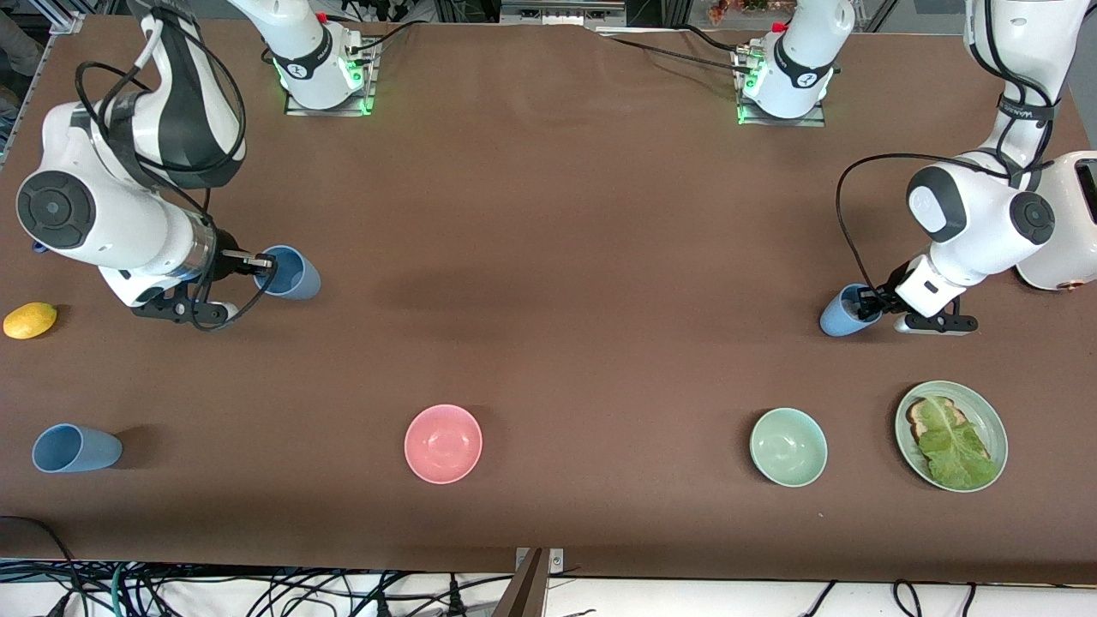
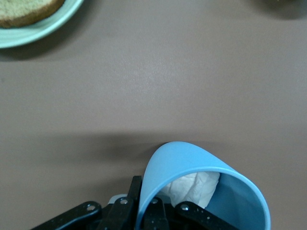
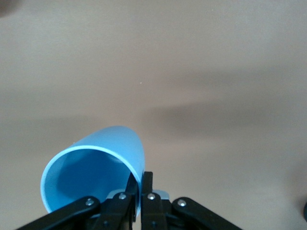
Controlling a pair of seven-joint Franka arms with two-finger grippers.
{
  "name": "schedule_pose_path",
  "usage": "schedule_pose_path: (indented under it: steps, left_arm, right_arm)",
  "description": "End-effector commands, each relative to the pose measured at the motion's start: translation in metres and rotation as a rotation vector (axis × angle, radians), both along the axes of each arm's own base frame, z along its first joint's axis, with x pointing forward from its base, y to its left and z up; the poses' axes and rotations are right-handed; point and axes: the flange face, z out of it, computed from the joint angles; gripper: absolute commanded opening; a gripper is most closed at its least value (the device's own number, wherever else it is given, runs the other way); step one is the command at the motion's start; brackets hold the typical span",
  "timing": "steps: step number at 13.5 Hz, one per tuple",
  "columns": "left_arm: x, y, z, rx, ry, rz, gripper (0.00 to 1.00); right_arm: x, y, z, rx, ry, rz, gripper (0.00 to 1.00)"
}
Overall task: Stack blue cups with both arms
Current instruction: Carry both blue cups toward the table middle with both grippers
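Note:
My right gripper (image 1: pixel 260 263) is shut on the rim of a light-blue cup (image 1: pixel 293 274) near the right arm's end of the table. In the right wrist view that cup (image 3: pixel 91 175) lies tilted, its wall pinched in the gripper (image 3: pixel 142 189). My left gripper (image 1: pixel 872 302) is shut on the rim of a second blue cup (image 1: pixel 842 314) near the left arm's end. In the left wrist view this cup (image 2: pixel 192 160) has white crumpled paper (image 2: pixel 192 188) inside, and the gripper (image 2: pixel 145 201) clamps its wall. A third blue cup (image 1: pixel 75 448) stands upright, nearer the front camera at the right arm's end.
A pink bowl (image 1: pixel 443 443) and a pale green bowl (image 1: pixel 788 446) sit toward the front edge. Beside the green bowl is a green plate (image 1: pixel 999 428) (image 2: pixel 29 34) with toast and lettuce. A yellow fruit (image 1: pixel 30 320) lies at the right arm's end, a white toaster (image 1: pixel 1067 223) at the left arm's end.

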Motion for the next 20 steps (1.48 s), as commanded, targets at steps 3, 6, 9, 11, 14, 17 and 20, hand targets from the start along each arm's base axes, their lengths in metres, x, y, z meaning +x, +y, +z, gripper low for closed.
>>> schedule_pose_path:
  steps: [3, 6, 9, 11, 14, 17, 20]
  left_arm:
    - [0.033, -0.015, 0.065, -0.084, 0.025, 0.018, 0.0]
    - [0.048, -0.035, 0.093, -0.108, 0.067, 0.034, 0.0]
    - [0.051, -0.078, 0.112, -0.095, 0.064, 0.067, 0.0]
    - [0.052, -0.121, 0.13, -0.044, 0.055, 0.11, 0.0]
    - [0.043, -0.201, 0.146, 0.025, 0.069, 0.186, 0.0]
    - [0.031, -0.277, 0.16, 0.078, 0.066, 0.244, 0.0]
    - [0.012, -0.359, 0.161, 0.061, 0.065, 0.31, 0.0]
  right_arm:
    - [-0.002, -0.004, 0.035, -0.008, -0.014, -0.026, 0.0]
    - [-0.004, -0.004, 0.042, -0.006, -0.002, -0.023, 0.0]
    - [-0.003, -0.005, 0.043, -0.007, -0.003, -0.018, 0.0]
    - [-0.004, -0.005, 0.043, -0.009, 0.003, -0.022, 0.0]
    - [-0.004, -0.008, 0.043, -0.008, 0.003, -0.024, 0.0]
    - [-0.002, -0.01, 0.046, -0.008, -0.003, -0.028, 0.0]
    - [-0.002, -0.009, 0.047, -0.008, -0.002, -0.032, 0.0]
